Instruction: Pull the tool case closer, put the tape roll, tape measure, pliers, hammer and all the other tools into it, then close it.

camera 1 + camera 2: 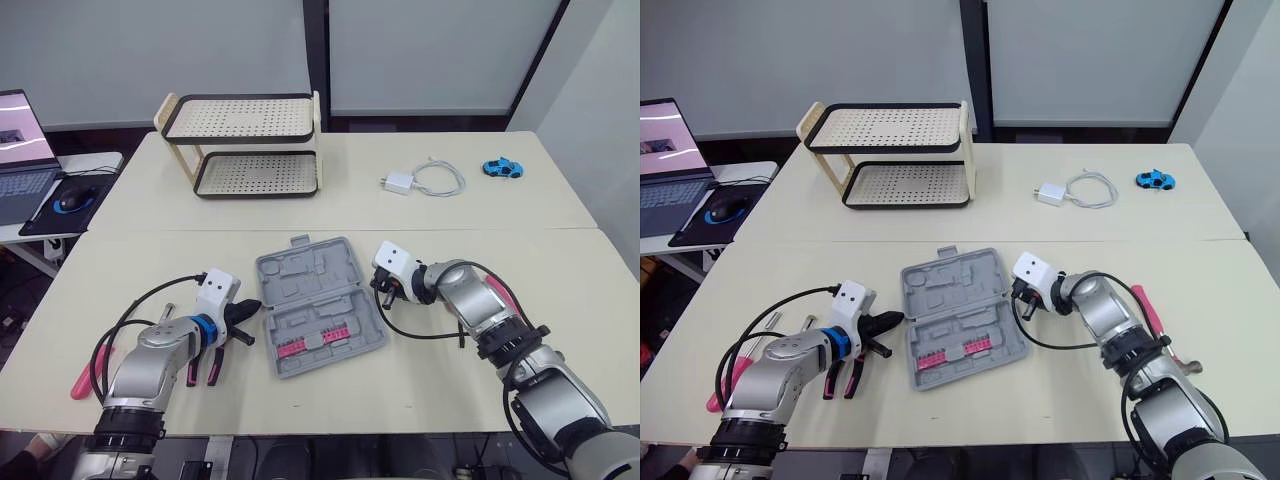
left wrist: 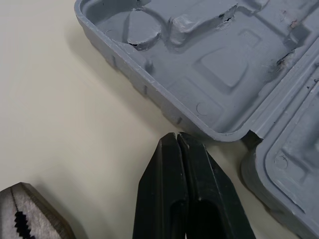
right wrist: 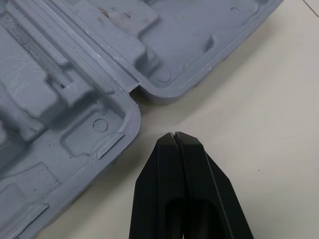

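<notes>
The grey tool case [image 1: 318, 305] lies open near the table's front, with pink bits [image 1: 320, 340] in its near half. My left gripper [image 1: 255, 305] is shut and empty, its tip just off the case's left edge [image 2: 149, 89]. Red-handled pliers [image 1: 205, 362] lie on the table right beside that gripper, their jaws [image 2: 27, 214] close to the fingers. My right gripper [image 1: 380, 288] is also shut and empty, its tip [image 3: 173, 135] a little off the case's right edge [image 3: 130, 107]. A pink-handled tool [image 1: 85, 378] lies at the front left and a red-handled one [image 1: 1148, 308] beside the right arm.
A two-tier perforated rack [image 1: 250, 145] stands at the back. A white charger with its cable [image 1: 420, 180] and a blue toy car [image 1: 502, 167] lie at the back right. A laptop [image 1: 25, 150] and a mouse [image 1: 72, 200] sit on a side table to the left.
</notes>
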`<state>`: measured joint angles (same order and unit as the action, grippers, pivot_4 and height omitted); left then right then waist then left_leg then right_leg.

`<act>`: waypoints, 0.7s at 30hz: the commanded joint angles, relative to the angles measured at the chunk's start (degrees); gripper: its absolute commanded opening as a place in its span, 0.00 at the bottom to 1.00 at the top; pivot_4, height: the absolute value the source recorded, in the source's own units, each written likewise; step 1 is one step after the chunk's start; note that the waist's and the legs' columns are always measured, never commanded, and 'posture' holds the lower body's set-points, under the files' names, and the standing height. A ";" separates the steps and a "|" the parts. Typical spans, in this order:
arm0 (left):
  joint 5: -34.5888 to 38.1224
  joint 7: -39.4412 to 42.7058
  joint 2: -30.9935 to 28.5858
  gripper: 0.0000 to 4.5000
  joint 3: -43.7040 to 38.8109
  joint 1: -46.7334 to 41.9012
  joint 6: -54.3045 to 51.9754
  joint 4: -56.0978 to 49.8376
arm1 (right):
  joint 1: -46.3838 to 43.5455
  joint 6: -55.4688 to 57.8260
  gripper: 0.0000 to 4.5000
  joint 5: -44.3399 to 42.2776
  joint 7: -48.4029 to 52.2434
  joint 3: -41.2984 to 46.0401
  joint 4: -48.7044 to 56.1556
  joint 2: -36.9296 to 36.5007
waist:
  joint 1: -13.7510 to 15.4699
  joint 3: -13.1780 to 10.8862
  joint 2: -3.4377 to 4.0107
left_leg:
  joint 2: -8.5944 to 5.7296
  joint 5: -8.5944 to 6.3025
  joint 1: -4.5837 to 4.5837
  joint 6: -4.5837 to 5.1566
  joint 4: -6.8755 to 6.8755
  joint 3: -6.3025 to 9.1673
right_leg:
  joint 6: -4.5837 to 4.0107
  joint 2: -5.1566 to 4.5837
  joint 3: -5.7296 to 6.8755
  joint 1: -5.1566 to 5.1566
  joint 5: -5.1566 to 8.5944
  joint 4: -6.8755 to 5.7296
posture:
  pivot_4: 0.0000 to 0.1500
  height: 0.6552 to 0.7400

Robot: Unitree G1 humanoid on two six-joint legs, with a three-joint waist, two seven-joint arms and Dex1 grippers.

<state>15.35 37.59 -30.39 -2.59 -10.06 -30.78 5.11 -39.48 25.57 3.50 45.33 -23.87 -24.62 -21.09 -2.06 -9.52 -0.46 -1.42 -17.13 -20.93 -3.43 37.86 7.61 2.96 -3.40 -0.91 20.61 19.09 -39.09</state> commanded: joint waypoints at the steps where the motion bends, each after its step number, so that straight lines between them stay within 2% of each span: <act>1: 0.18 1.34 0.34 0.00 1.11 -1.05 0.44 -1.13 | -2.08 -2.30 0.00 0.63 0.94 0.50 -1.66 1.22 | -0.02 0.00 0.00 | 0.00 0.00 0.00 0.00 0.00 0.00 | 0.00 0.00 0.00 0.00 0.00 0.00 | 1.00 1.00; 8: -0.29 1.99 0.51 0.00 2.27 -1.56 -0.14 -0.83 | -2.64 -3.36 0.00 1.27 2.33 0.61 -3.80 2.59 | -0.04 0.00 0.01 | 0.00 0.00 0.00 0.00 0.00 0.00 | 0.00 0.00 0.00 0.02 0.00 -0.01 | 1.00 1.00; 21: 0.63 8.71 -2.03 0.00 4.97 -1.72 -2.53 -4.32 | 3.78 4.80 0.00 0.53 5.40 1.07 10.97 0.24 | -0.14 0.00 0.01 | 0.00 0.00 -0.08 0.00 -0.04 -0.02 | 0.00 0.00 -0.04 0.14 0.00 -0.04 | 1.00 1.00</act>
<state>15.08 44.68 -32.33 1.85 -10.72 -33.61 3.84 -35.84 29.88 5.45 49.86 -23.52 -17.53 -21.46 -2.20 -9.52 -0.44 -1.41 -17.14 -21.01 -3.42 37.82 7.59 2.96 -3.39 -0.95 20.76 19.09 -39.13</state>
